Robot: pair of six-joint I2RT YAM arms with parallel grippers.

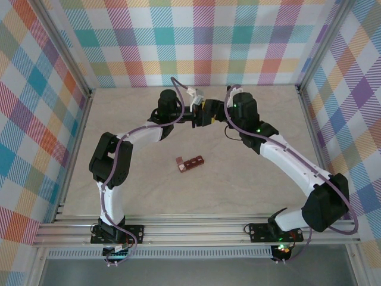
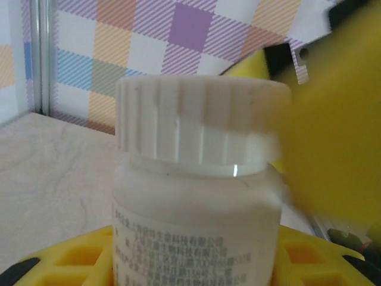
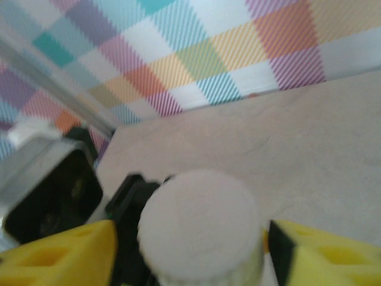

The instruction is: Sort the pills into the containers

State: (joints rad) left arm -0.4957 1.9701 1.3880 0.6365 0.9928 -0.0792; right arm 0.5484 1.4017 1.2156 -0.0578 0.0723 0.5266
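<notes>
My left gripper (image 2: 190,268) is shut on a small white bottle (image 2: 196,208) with a ribbed white cap (image 2: 199,119), holding it above the table at the back middle. My right gripper (image 3: 190,256) meets it there cap-first. Its yellow fingers (image 3: 321,256) stand open on either side of the cap (image 3: 199,226), with small gaps showing. In the top view the two grippers (image 1: 203,112) face each other. The containers (image 1: 190,162), a dark red-brown strip of compartments, lie on the table in the middle, nearer than both grippers. The pills are out of view.
The pale table (image 1: 268,196) is walled by checked panels (image 1: 196,36) on three sides. An aluminium rail (image 1: 196,229) runs along the near edge with both arm bases. A thin cable (image 1: 229,132) hangs from the right arm's wrist, right of centre.
</notes>
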